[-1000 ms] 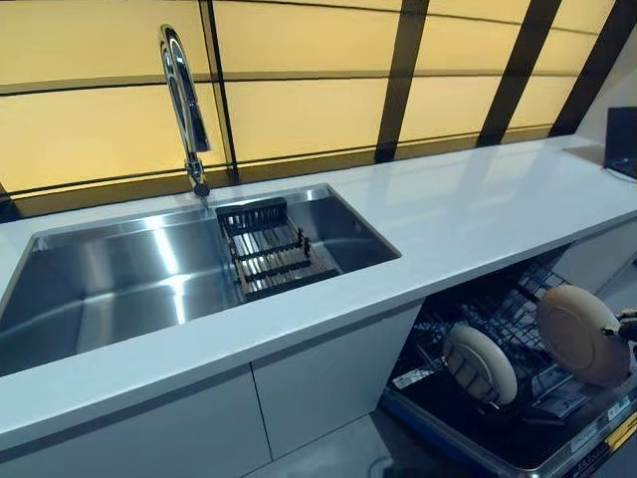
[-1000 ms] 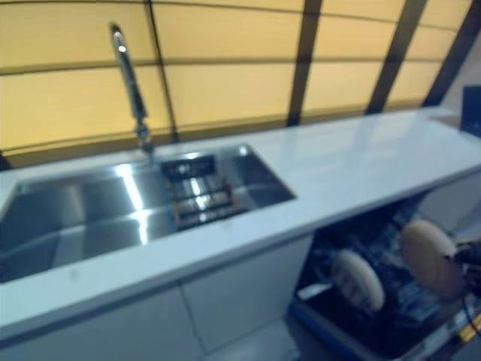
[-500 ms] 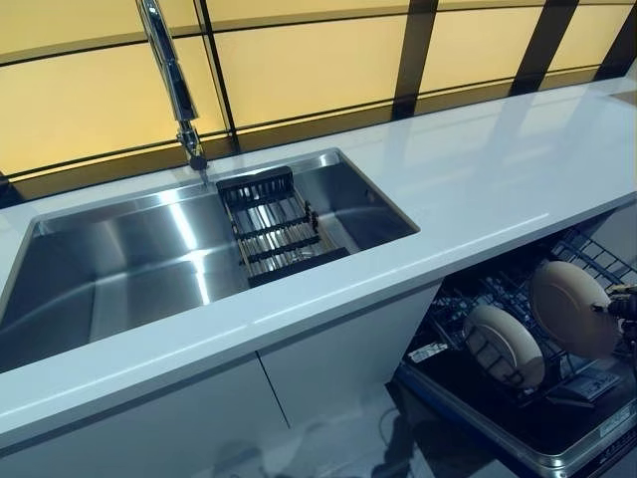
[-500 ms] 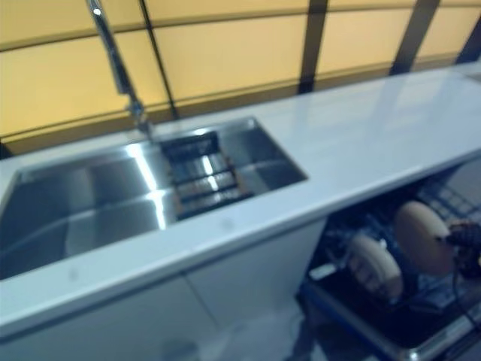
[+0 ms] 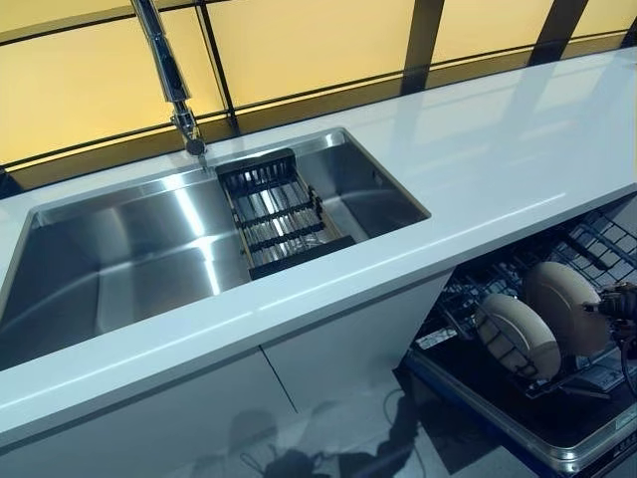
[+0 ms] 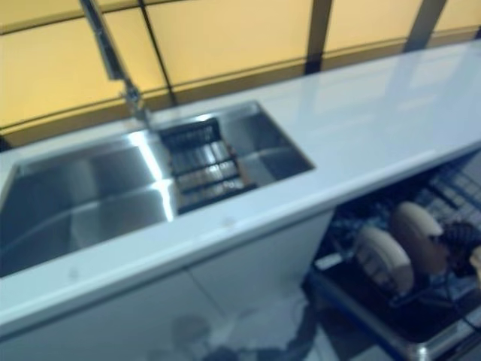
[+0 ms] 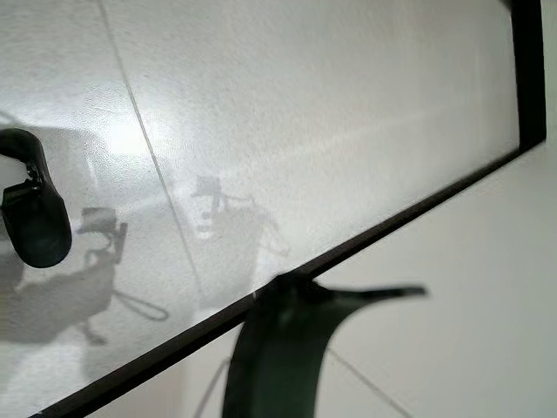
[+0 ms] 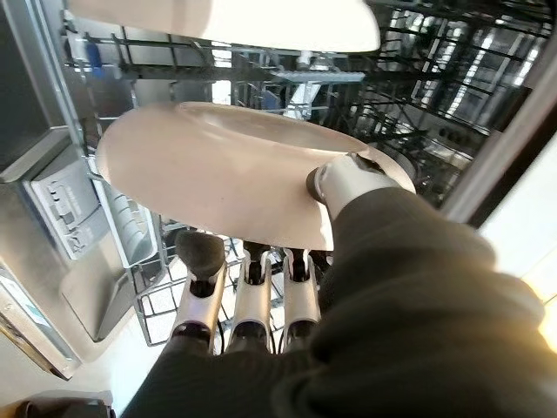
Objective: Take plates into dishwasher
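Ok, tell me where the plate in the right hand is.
The held plate is at the lower right, over the open dishwasher rack, pinched by the right hand, just beside the racked plate.

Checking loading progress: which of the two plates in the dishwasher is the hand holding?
The plate farther right, pinched by the right hand; the other plate stands free in the rack.

Right robot hand (image 8: 261,300) is gripping a beige plate (image 8: 218,170), thumb on the rim's upper face, fingers (image 8: 202,287) reaching under it. Plate is hovering over the dark wire rack (image 8: 418,52) of the open dishwasher. A second pale plate (image 8: 252,17) is showing just beyond.
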